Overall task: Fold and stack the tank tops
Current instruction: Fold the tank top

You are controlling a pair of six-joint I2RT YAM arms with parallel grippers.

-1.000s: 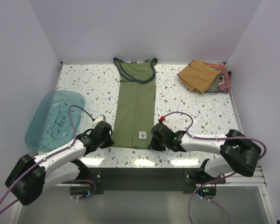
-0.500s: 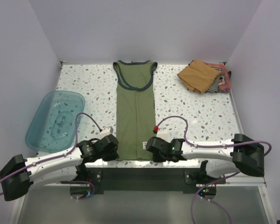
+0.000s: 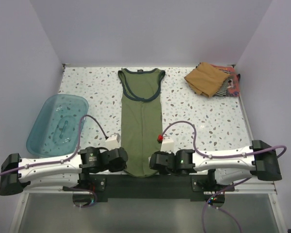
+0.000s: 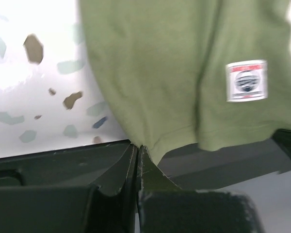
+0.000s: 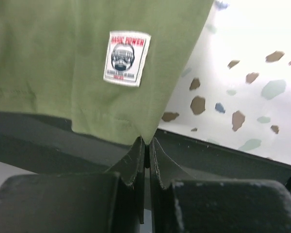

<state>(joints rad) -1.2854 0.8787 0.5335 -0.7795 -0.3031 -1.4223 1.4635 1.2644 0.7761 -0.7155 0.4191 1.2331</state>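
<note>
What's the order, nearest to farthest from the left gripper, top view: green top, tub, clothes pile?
1. Green top, pinched in the left gripper, centre.
2. Tub, at the left edge.
3. Clothes pile, far right corner.

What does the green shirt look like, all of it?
The green tank top is soft olive cloth with dark trim at neck and armholes and a small white label near the hem. It lies flat down the middle of the speckled table, neck far, hem over the near edge. The left tool and right tool each pinch a bottom corner.
</note>
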